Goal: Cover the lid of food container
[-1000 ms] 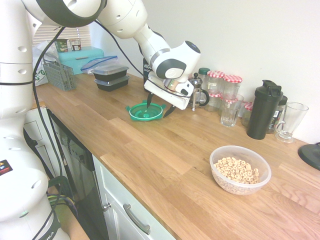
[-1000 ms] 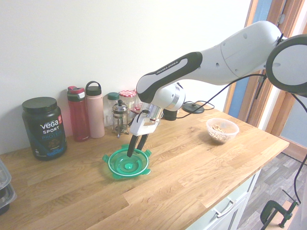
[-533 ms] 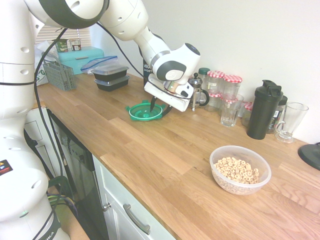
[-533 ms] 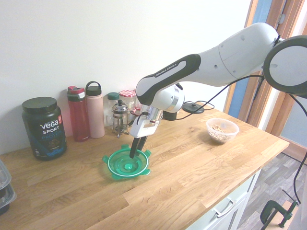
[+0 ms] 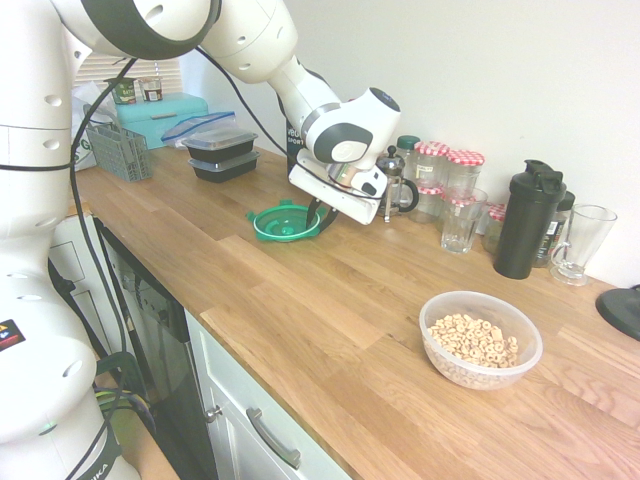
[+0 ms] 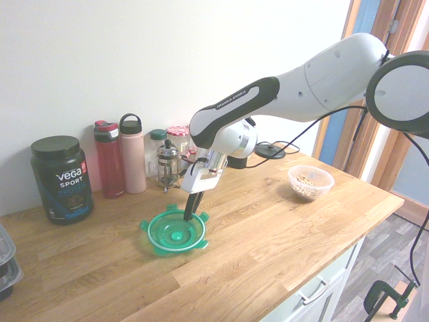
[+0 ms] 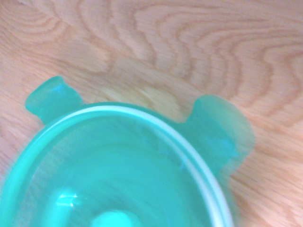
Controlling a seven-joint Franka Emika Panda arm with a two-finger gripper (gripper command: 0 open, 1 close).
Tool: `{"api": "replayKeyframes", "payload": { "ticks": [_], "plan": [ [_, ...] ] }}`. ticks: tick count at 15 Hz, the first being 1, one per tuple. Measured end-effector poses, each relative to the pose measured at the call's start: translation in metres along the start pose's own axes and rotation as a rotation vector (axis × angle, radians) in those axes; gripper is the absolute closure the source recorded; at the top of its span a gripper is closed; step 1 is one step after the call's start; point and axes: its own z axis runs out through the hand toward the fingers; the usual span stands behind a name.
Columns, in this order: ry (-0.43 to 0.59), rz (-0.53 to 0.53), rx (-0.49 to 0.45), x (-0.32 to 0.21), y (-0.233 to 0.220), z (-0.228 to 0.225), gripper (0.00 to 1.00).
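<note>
Nearest in the first exterior view, the round clear plastic food container (image 5: 481, 338) holding beige ring-shaped cereal sits open on the wooden worktop (image 5: 330, 310), set back from its front edge and well apart from my claw. Further along the counter, my claw (image 5: 314, 213) is pinched onto the rim of the round translucent green plastic lid (image 5: 286, 222), its two dark fingers drawn together on the edge of the lid that faces the jars. From the second exterior view the lid (image 6: 175, 233) looks tilted, the gripped side raised and the far side low at the wood; I cannot tell whether that low side touches the worktop. My claw (image 6: 191, 213) points steeply down at it. My wrist view shows the lid (image 7: 118, 170) up close, blurred, with a pale ring inside its rim and two clip tabs sticking out over the wood grain. Behind my claw stand a small glass French press (image 5: 396, 180) and jars with red checked lids (image 5: 450, 170). Past those are a clear drinking glass (image 5: 461, 220) and a black shaker bottle (image 5: 528, 219). Back towards the arm's end of the counter, two stacked black rectangular meal boxes (image 5: 221, 150) rest by the wall.
</note>
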Motion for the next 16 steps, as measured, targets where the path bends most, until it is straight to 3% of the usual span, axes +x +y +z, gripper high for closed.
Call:
{"api": "replayKeyframes", "payload": {
  "ticks": [5,7,11,13,16],
  "plan": [
    [0.001,0.012,-0.002,0.003,0.006,0.001,1.0],
    [0.031,0.048,-0.044,0.002,0.003,-0.007,1.0],
    [0.17,0.163,-0.121,-0.028,-0.039,-0.084,1.0],
    [0.292,0.21,-0.179,-0.052,-0.053,-0.14,1.0],
    [0.466,0.247,-0.312,-0.079,-0.055,-0.188,1.0]
  ]
}}
